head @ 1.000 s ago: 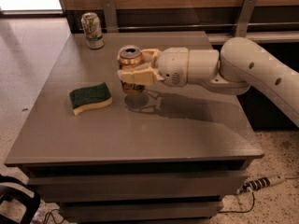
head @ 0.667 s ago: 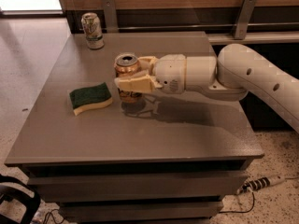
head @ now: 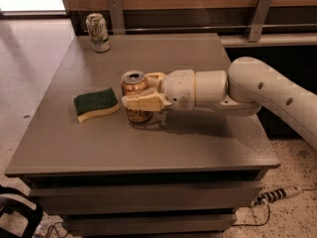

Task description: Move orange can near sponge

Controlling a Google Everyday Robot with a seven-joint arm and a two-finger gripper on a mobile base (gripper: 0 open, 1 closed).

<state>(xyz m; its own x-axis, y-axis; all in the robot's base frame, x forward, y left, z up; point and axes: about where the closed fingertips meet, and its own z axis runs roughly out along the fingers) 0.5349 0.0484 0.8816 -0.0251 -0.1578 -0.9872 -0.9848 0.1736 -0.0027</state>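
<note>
The orange can stands upright near the middle of the desk. Its long axis is vertical, with the silver top and its opening facing up. Its base is at the desk surface, but I cannot tell whether it rests there or hangs just clear.

The gripper reaches in from the right at the end of a thick white arm that lies almost level over the desk. Its pale fingers are clamped on the can. One crosses the front of the can at mid height and the other sits behind it near the rim.

The sponge lies flat just to the left of the can, close but not touching, green side up with the yellow body showing along the near edge. Its long side runs roughly left to right, slightly tilted.

A white and green can stands upright at the far left corner of the desk, well apart from both. A power strip lies on the floor at the lower right.
</note>
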